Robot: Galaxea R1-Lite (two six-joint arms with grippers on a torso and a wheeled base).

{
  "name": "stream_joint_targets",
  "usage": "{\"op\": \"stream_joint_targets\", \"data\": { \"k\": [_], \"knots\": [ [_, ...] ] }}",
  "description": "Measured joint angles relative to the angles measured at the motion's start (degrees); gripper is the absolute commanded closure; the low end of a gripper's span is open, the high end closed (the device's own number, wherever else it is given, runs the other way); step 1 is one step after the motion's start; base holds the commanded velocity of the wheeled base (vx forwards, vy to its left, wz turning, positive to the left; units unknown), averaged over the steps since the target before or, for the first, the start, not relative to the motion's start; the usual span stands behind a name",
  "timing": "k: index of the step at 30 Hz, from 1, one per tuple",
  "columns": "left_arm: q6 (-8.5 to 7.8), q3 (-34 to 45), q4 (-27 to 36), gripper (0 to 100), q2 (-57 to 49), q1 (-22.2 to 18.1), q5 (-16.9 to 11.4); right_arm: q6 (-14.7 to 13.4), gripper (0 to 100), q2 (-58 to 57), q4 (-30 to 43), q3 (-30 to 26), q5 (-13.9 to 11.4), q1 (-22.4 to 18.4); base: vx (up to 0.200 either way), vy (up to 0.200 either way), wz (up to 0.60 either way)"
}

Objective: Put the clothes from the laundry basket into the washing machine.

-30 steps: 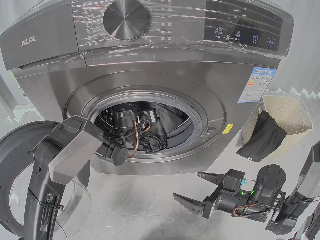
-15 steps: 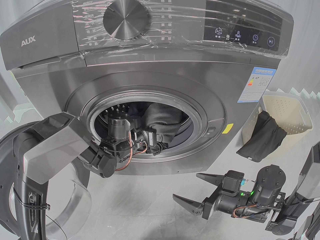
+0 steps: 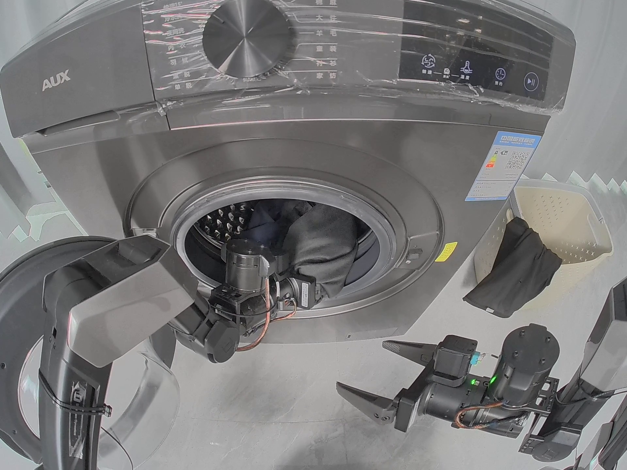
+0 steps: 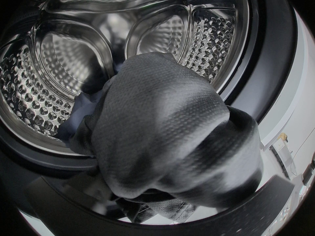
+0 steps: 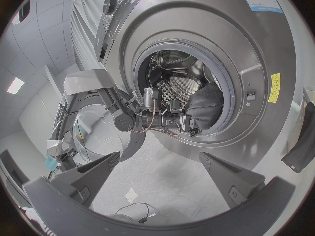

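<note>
Now, from the left: the round door stands swung open beside the washing machine. My left tool sits at the lower lip of the opening, pressed against a dark grey garment. The cloth hides its fingers, so I cannot tell whether it grips or has let go. That garment is bunched in the right half of the drum. Its long axis runs from deep inside out toward the lip, where its lower end spills over. A paler bluish cloth lies behind it, on the drum wall. My right tool hangs low over the floor, spread wide and holding nothing, pointing left. At the far right, the cream laundry basket has a black garment draped over its near rim, hanging lengthwise down the outside. Compared with a second ago, my left wrist has backed out of the drum to the lip, the grey bundle sits lower, and the right tool has kept its place.
</note>
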State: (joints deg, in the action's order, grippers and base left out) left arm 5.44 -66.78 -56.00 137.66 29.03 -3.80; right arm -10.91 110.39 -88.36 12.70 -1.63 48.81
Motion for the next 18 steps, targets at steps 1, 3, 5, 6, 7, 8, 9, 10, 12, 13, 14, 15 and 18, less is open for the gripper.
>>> {"op": "stream_joint_targets", "data": {
  "k": [1,3,5,6,7,8,9,10,12,13,14,15,18],
  "knots": [
    [0.06,-0.33,0.09,100,0.2,0.0,-0.05,-0.01,0,0.0,-0.02,0.0,0.0,0.0,0.0,0.0,0.0],
    [0.24,-1.35,0.45,100,0.63,0.02,0.01,-0.04,0,0.0,-0.02,0.0,0.0,0.02,0.0,0.0,0.0],
    [0.46,-2.54,0.41,100,0.96,-0.12,0.22,-0.06,0,0.0,-0.02,0.0,-0.02,0.05,0.0,0.0,0.0],
    [0.61,-3.58,0.41,100,1.15,-0.2,0.46,-0.06,0,0.0,-0.02,0.0,-0.02,0.05,0.0,0.0,0.0],
    [0.96,-5.05,0.33,100,1.32,-0.26,0.88,-0.06,0,0.0,-0.02,0.02,0.0,0.05,0.0,0.0,0.0],
    [1.12,-5.49,0.28,100,1.35,-0.28,1.02,-0.06,0,0.0,-0.02,0.05,-0.02,0.05,0.0,0.0,0.0],
    [1.49,-6.34,0.2,100,1.43,-0.39,1.49,-0.06,0,0.0,-0.05,0.06,-0.02,0.05,0.0,0.0,0.0],
    [1.97,-7.41,0.01,100,1.51,-0.54,2.08,-0.06,0,0.0,-0.02,0.09,0.0,0.05,0.0,0.0,0.0],
    [2.83,-9.85,-0.71,100,1.67,-0.69,3.34,-0.06,0,0.0,-0.05,0.11,0.0,0.05,0.0,0.0,0.0],
    [3.21,-11.19,-1.19,100,1.76,-0.76,3.96,-0.06,0,0.0,-0.02,0.16,0.0,0.05,0.0,0.0,0.0],
    [3.49,-12.54,-1.55,100,1.9,-0.85,4.62,-0.06,0,0.0,-0.02,0.17,-0.02,0.05,0.0,0.0,0.0],
    [3.69,-13.97,-1.91,100,2.12,-0.98,5.35,-0.06,0,0.0,-0.02,0.17,0.0,0.05,0.0,0.0,0.0],
    [4.06,-18.53,-3.33,100,3.05,-1.39,7.63,-0.09,0,0.0,-0.02,0.22,-0.02,0.09,0.0,0.0,0.0]
  ]
}}
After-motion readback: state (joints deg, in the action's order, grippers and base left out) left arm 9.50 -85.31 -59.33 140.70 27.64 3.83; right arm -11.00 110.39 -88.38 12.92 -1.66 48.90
